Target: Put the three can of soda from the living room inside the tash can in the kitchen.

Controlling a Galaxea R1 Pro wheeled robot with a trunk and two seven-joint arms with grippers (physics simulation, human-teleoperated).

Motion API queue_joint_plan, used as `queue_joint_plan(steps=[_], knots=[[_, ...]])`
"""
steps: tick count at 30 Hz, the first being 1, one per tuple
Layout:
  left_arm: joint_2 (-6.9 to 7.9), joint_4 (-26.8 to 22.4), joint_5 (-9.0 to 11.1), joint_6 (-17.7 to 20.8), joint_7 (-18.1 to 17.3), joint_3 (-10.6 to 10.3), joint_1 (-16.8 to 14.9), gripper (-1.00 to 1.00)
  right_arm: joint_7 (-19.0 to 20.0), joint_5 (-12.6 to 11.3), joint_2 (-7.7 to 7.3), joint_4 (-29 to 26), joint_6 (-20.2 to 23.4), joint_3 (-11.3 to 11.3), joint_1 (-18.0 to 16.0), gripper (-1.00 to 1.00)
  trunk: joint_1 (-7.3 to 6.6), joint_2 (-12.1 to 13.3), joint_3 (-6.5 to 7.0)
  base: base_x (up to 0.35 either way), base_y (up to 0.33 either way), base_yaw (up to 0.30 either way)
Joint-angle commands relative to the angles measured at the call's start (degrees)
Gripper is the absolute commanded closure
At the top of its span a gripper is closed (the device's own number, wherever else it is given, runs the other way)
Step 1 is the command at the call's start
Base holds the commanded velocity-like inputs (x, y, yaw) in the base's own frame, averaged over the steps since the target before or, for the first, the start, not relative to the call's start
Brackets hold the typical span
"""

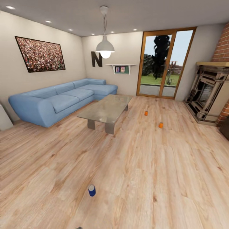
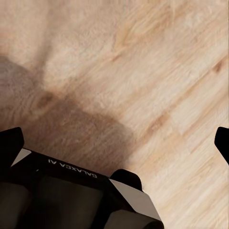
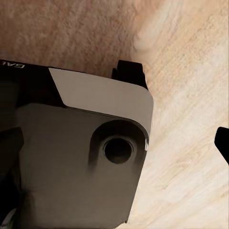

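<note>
**Living room with three soda cans on the floor, both grippers held over bare planks**

Two orange soda cans stand upright on the light wood floor [image 1: 178,178] to the right of the glass-topped coffee table [image 1: 106,109]: the farther can [image 1: 146,113] lies nearer the table, the nearer can [image 1: 161,125] toward the brick fireplace [image 1: 210,95]. A blue can [image 1: 92,190] stands alone, well apart from them, in the foreground. The blue L-shaped sofa [image 1: 60,100] lines the left wall beneath a framed picture [image 1: 40,54]; a pendant lamp [image 1: 105,47] hangs left of the glazed patio door [image 1: 165,63]. Each wrist view looks down on planks past the robot's dark body. The left gripper [image 2: 117,140] and right gripper [image 3: 117,143] show dark fingertips at opposite picture edges, jaws spread wide, nothing between them; the cans sit far from both.
</note>
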Motion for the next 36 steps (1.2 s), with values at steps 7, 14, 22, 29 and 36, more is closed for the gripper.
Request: queue_joint_plan(steps=[7,14,22,29,36], knots=[[0.00,0.00,0.00,-0.12,0.00,0.00,0.03,-1.00,-2.66,0.08,1.97,0.00,0.02,-0.04,0.06,-1.00,0.00,0.00,0.00,0.110,0.350,0.045],[0.00,0.03,0.00,-0.16,0.01,0.00,0.03,-1.00,-5.37,0.09,2.46,0.00,-0.01,-0.05,0.27,-1.00,0.00,0.00,0.00,0.131,0.350,0.256],[0.01,0.13,0.06,0.11,0.09,0.09,0.03,-1.00,-5.67,0.14,2.49,0.00,-0.01,-0.05,0.29,-1.00,0.00,0.00,0.00,0.124,0.350,0.296],[0.04,0.25,0.09,0.14,0.17,0.12,0.03,-1.00,-5.78,0.14,2.49,0.00,-0.03,-0.05,0.29,-1.00,0.00,0.00,0.00,0.096,0.350,0.300],[0.00,0.26,0.02,0.01,0.35,0.03,0.03,-1.00,-6.17,0.14,2.49,0.00,-0.09,-0.02,0.29,-1.00,0.00,0.00,0.00,0.094,0.350,0.300]])
